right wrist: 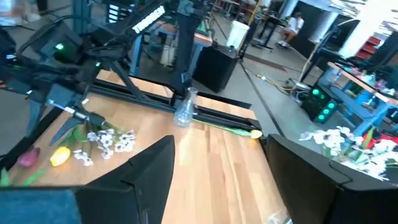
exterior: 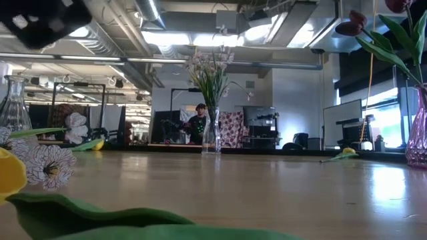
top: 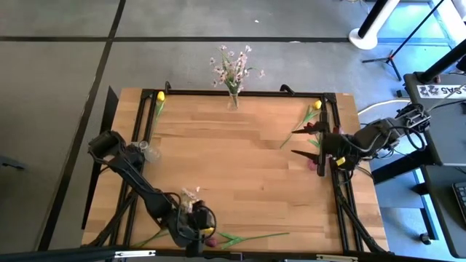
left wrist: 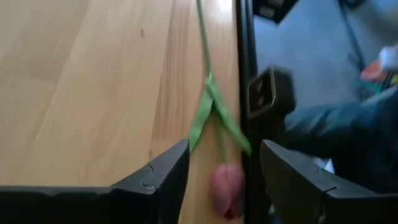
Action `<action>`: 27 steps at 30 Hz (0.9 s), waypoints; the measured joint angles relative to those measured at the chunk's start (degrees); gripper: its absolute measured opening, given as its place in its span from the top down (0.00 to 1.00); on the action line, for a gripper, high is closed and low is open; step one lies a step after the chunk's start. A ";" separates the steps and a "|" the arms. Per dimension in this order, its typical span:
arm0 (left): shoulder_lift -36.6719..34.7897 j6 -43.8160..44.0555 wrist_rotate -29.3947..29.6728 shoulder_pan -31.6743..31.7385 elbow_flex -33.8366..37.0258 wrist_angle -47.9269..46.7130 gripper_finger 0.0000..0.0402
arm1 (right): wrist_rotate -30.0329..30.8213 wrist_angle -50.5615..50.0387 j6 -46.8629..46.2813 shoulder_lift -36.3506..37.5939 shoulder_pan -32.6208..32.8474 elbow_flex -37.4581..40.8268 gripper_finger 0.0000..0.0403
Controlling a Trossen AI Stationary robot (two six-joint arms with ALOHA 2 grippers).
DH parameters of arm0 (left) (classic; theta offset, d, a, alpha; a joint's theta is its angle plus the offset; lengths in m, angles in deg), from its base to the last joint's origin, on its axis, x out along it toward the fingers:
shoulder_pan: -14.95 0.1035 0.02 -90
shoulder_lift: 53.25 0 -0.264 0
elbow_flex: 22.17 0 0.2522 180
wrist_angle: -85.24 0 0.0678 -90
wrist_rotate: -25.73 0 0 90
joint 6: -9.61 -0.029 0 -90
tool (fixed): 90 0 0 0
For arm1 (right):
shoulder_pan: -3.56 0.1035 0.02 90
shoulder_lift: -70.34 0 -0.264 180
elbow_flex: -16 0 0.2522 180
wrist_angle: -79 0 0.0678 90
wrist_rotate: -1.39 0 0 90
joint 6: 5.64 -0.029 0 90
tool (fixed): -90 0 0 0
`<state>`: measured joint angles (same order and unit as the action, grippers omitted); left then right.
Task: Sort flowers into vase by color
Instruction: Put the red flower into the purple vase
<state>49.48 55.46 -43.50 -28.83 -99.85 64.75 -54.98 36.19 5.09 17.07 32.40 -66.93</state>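
Note:
My left gripper (top: 202,234) is open at the table's near edge, pointing down. In the left wrist view its fingers (left wrist: 155,180) stand on either side of a maroon tulip's head (left wrist: 227,190) without clearly touching it. That tulip lies flat, its stem (top: 255,236) running toward the right. A spray of pale blossoms (top: 191,193) and a yellow tulip (right wrist: 60,155) lie close by. My right gripper (top: 296,143) is open above the table's right side, near another yellow tulip (top: 313,110). A third yellow tulip (top: 160,97) lies at the far left corner.
A clear vase of pink-white blossoms (top: 233,76) stands at the far edge's middle. An empty clear vase (top: 149,151) stands on the left. A pink vase (exterior: 417,133) holding maroon tulips stands on the right. A black frame rail (top: 240,93) runs around the table. The middle is bare wood.

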 joint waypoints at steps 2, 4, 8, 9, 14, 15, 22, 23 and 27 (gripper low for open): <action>0.66 -2.38 -0.12 -0.50 0.00 0.19 0.48 | 0.36 -0.48 -0.23 -0.17 0.00 0.00 0.37; 1.36 -6.72 0.01 -1.16 0.00 2.83 0.47 | 0.41 -0.84 -1.68 -0.36 0.00 0.00 0.37; 2.82 -12.44 0.12 -2.62 -0.11 5.21 0.48 | 1.96 -1.05 -4.08 -0.31 0.00 0.00 0.37; 3.42 -12.96 0.17 -2.89 -0.11 5.23 0.48 | 2.31 -1.13 -4.41 -0.31 0.00 0.00 0.37; 8.15 -13.55 0.13 -3.56 -0.11 9.37 0.48 | 2.42 -1.09 -4.97 -0.29 0.00 0.00 0.37; 9.14 -13.87 0.05 -3.59 -0.11 10.21 0.48 | 2.42 -1.08 -4.97 -0.30 0.00 0.00 0.37; 14.38 -17.95 1.78 -3.54 -0.09 14.13 0.50 | 3.44 -1.02 -6.38 -0.29 0.00 0.00 0.37; 14.97 -17.95 3.62 -3.46 -0.09 13.56 0.51 | 3.44 -1.02 -6.43 -0.29 0.00 0.00 0.37; 15.26 -17.37 10.28 -1.79 -0.09 9.10 0.57 | 3.24 -0.98 -6.43 -0.29 0.00 -0.01 0.37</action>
<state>64.74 38.09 -33.22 -30.62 -99.94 73.85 -51.73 35.21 -1.34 16.78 32.40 -66.94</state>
